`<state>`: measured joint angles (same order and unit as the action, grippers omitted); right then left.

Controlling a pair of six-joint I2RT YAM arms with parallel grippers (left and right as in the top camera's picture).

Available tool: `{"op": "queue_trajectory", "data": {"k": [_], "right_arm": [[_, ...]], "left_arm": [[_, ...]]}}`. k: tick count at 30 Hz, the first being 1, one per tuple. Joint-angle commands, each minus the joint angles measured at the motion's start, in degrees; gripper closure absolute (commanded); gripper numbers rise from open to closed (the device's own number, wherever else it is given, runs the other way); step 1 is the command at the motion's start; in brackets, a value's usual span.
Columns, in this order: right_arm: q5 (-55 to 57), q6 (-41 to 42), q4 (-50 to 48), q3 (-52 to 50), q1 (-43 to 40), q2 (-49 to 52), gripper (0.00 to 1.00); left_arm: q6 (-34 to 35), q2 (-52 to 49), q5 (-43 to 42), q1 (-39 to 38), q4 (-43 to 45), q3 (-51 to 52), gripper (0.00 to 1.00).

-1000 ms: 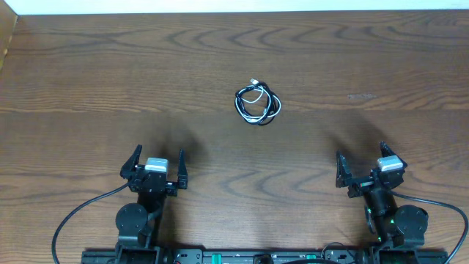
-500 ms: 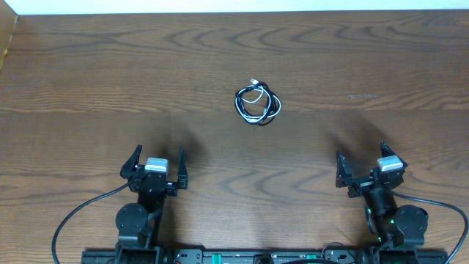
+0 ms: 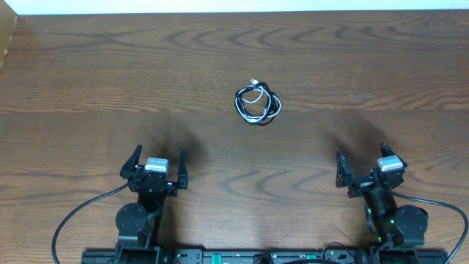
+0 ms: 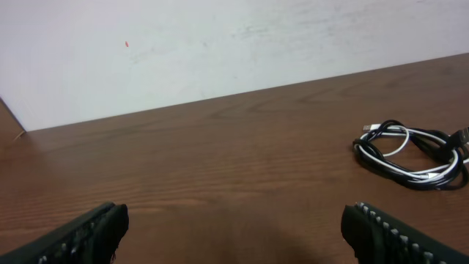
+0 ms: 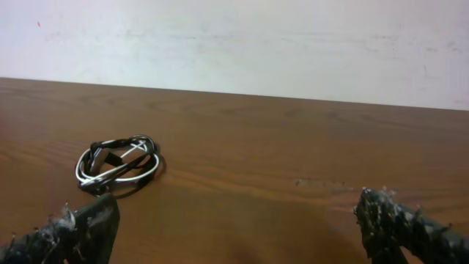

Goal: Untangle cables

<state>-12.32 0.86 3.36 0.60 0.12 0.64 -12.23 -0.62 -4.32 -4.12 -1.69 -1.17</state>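
Black and white, the 2 short thin cords (image 3: 258,105) lie wound together in loose loops on the dark wooden table (image 3: 102,73), well ahead of both end effectors: forward-right of the left end effector (image 3: 158,154), forward-left of the right end effector (image 3: 360,152). Both end effectors stand wide open and empty, well apart from the cords, likely poised so each can take 1 cord and draw the loops apart.

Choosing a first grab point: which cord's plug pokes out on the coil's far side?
The thin white cord: its pale plug juts out there; the thin black cord shows only loops there.
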Motion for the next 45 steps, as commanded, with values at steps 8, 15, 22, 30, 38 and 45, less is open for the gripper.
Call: {"op": "queue_trajectory", "data": {"k": [8,15,22,30,38,45], "right_arm": [[0.2,0.3,0.0,-0.2,0.3,-0.3,0.01],[0.0,0.3,0.0,-0.2,0.3,-0.3,0.01],[-2.4,5.9,-0.2,-0.2,0.3,-0.3,0.01],[-7.8,8.6,0.2,1.2,0.3,-0.2,0.01],[-7.8,11.5,3.5,8.6,0.3,6.3,0.01],[-7.8,10.9,11.1,25.0,0.3,25.9,0.01]], "left_arm": [[0.1,0.3,0.1,0.3,-2.0,0.9,0.02],[0.1,0.3,0.1,0.3,-1.7,0.9,0.02],[5.5,-0.6,-0.2,0.3,0.6,-1.2,0.02],[5.9,-15.8,-7.1,0.3,-3.1,-14.1,0.03],[5.9,-41.9,-17.9,0.2,-15.8,-39.2,0.02],[6.0,-63.1,-20.8,-4.0,-32.8,-62.7,0.02]]}}
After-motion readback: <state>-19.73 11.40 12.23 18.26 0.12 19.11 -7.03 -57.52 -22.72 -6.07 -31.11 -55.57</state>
